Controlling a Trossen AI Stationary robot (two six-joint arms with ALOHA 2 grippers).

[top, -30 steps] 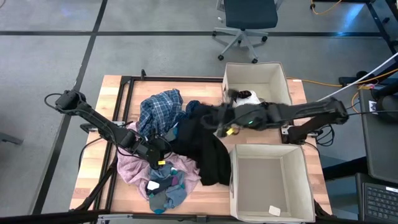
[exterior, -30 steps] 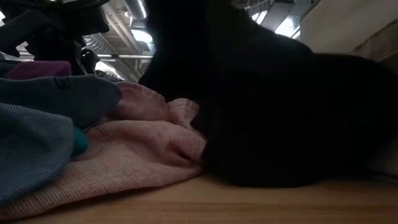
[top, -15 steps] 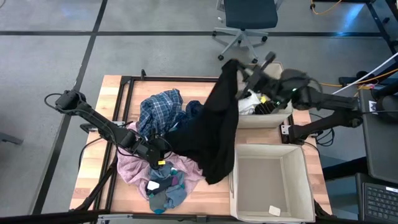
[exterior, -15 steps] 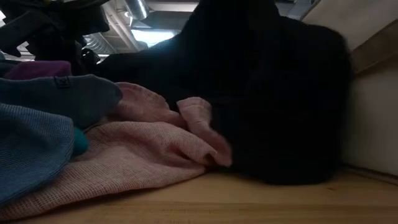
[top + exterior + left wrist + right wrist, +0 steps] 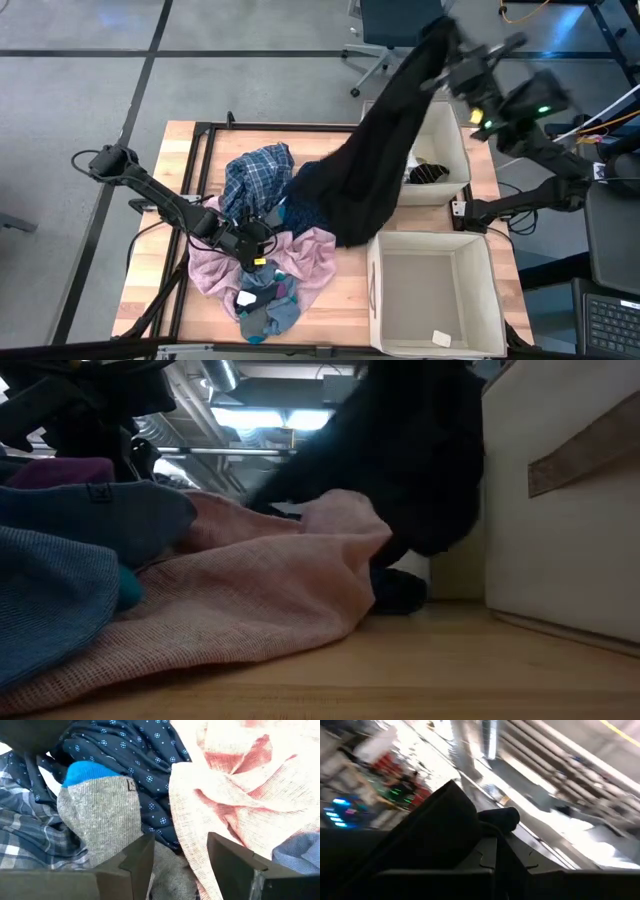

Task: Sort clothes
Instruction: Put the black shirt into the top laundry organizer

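— What's the right gripper (image 5: pixel 447 40) doing above the far bin (image 5: pixel 447 128)?

— Its jaws are clamping a long black garment (image 5: pixel 375 170), limp and smooth, which is hanging down across that bin's near-left corner onto the pile.

— And the pile beside the bin?

— Soft things: a loosely woven pale pink knit (image 5: pixel 310 258), a blue plaid shirt (image 5: pixel 252 175), a navy dotted cloth (image 5: pixel 131 755), a ribbed grey sock (image 5: pixel 102 815) with a blue toe. The left gripper (image 5: pixel 178 855) is sitting low over them, jaws apart, gripping nothing.

— How many bins?

— Two, square, beige fabric.
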